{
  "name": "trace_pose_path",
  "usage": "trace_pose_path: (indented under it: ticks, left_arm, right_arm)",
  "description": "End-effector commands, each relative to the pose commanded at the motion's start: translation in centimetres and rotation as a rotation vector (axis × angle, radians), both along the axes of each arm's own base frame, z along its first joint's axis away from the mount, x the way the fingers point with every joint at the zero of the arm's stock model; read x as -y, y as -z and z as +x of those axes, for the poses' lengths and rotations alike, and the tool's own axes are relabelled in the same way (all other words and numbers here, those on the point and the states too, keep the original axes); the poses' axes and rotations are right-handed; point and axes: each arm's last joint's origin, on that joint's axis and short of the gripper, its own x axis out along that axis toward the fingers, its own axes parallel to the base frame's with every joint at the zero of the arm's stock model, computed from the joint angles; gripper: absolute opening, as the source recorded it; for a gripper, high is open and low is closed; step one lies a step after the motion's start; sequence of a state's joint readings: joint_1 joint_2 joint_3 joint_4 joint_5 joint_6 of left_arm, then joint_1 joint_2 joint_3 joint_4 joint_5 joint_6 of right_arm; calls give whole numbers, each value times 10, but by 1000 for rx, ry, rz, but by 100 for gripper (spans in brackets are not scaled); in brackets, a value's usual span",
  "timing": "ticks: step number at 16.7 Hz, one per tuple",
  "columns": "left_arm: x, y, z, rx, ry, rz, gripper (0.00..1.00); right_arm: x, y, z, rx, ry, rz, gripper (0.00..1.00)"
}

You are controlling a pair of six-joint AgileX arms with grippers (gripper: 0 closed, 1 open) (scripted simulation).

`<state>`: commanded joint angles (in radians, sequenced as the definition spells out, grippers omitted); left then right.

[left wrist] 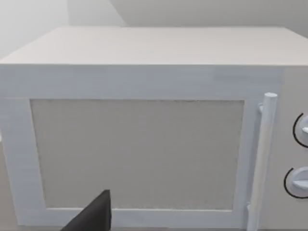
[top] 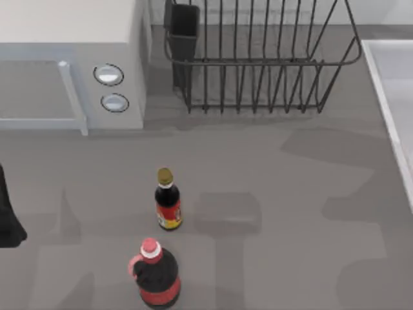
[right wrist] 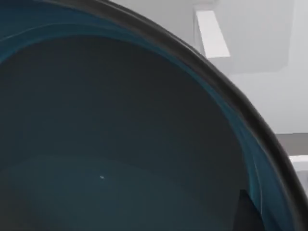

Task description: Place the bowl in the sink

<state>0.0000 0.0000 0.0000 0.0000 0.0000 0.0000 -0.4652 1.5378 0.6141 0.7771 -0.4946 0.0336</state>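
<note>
The bowl is very close in the right wrist view, a blue-teal inside under a dark rim. A dark fingertip of my right gripper rests against the inside of that rim, gripping the bowl. Past the rim are the pale back wall and a bit of the sink's edge. In the top view the sink is a light-grey basin with a raised rim at the right edge. My left arm is parked at the table's left edge.
A white microwave stands at the back left, and the left wrist view faces its door. A black wire dish rack is at the back middle. A small dark sauce bottle and a red-capped jug stand front centre.
</note>
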Motion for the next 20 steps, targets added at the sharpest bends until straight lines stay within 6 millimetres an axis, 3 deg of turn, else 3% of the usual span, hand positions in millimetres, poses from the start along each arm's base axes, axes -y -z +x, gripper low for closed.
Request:
trace_pose_path:
  ticks: [4,11,14,20]
  left_arm:
    - [0,0,0,0,0,0,100]
    - [0,0,0,0,0,0,100]
    - [0,0,0,0,0,0,100]
    - [0,0,0,0,0,0,100]
  right_arm:
    - [13,-18,-13,130,48,-84,0]
    - [13,-16,-11,134,47,-85,0]
    - [18,5,-5,127,49,-82,0]
    - [23,81,-1,139,52,-92,0]
